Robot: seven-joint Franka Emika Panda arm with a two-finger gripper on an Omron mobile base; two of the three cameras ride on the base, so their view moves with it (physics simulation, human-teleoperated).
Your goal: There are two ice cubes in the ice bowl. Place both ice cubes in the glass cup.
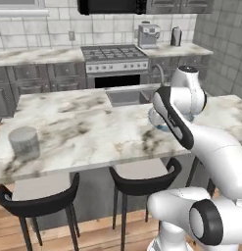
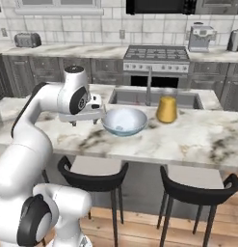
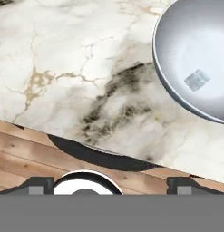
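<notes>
The ice bowl (image 2: 125, 126) stands near the front edge of the marble island, just left of a yellow-gold cylinder. In the hand view the ice bowl (image 3: 177, 41) fills the upper right, with one pale ice cube (image 3: 197, 80) lying on its floor. My gripper (image 2: 85, 121) hangs open just left of the bowl, pointing down at bare marble with nothing between its fingers. Its fingertips (image 3: 41, 186) stand far apart at the bottom of the hand view. The glass cup (image 1: 24, 142) stands far to the left on the island. My arm hides most of the ice bowl (image 1: 153, 117) in the left base view.
A yellow-gold cylinder (image 2: 166, 109) stands right of the bowl. A sink with a faucet (image 2: 148, 86) is set in the island behind them. Two dark stools (image 2: 94, 174) sit under the front edge. The stove (image 1: 114, 59) and back counter lie beyond.
</notes>
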